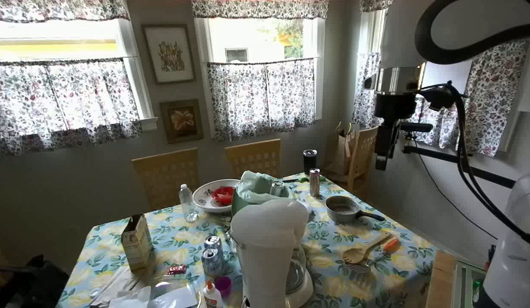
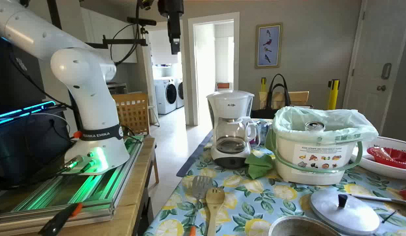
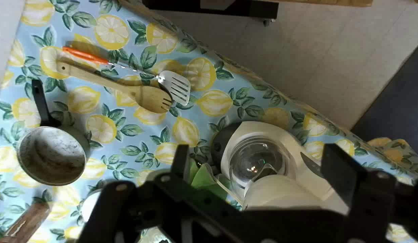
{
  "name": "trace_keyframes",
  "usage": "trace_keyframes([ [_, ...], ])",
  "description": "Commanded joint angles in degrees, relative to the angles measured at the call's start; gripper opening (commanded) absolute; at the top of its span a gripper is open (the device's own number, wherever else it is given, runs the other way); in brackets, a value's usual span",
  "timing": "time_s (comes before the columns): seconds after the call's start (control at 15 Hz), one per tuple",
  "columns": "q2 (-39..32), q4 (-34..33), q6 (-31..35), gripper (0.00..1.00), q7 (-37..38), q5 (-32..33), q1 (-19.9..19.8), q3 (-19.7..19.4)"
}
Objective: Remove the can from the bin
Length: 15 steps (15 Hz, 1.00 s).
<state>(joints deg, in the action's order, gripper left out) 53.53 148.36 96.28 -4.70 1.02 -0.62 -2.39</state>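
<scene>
The can [image 2: 314,126] stands in the bin [image 2: 290,157], its top showing just above the pale green liner. The bin is white with a green handle and printed label. In an exterior view the can [image 1: 277,187] and liner [image 1: 251,188] show behind the coffee maker, which hides most of the bin. My gripper [image 1: 381,164] hangs high above the table, apart from the bin; it also shows at the top of an exterior view [image 2: 175,49]. In the wrist view my gripper [image 3: 258,160] has its fingers wide apart with nothing between them, above the coffee maker. The can does not show there.
A white coffee maker [image 2: 230,105] stands beside the bin. A saucepan [image 1: 343,209], wooden spoon [image 3: 151,98], slotted spatula [image 3: 175,86] and pot lid [image 2: 344,209] lie near. A tall can [image 1: 314,183], bottle [image 1: 188,203] and white bowl [image 1: 205,197] stand around the bin.
</scene>
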Motion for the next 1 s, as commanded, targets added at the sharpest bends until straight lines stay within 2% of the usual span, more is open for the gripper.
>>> trace_keyframes([
  [0.0, -0.05, -0.14, -0.13, 1.00, 0.12, 0.07, 0.17, -0.10],
  [0.27, -0.05, -0.14, -0.13, 1.00, 0.12, 0.07, 0.17, -0.10],
  [0.33, -2.95, -1.63, 0.67, 1.00, 6.04, -1.15, -2.29, 0.73],
  [0.53, -9.26, -5.61, 4.46, 1.00, 10.08, -2.77, -4.20, -1.56],
  [0.73, -14.73, -8.29, 13.03, 1.00, 10.62, -2.95, -5.37, -2.96],
  [0.93, -21.36, -11.43, 19.58, 1.00, 7.47, -1.99, -5.20, -4.54],
])
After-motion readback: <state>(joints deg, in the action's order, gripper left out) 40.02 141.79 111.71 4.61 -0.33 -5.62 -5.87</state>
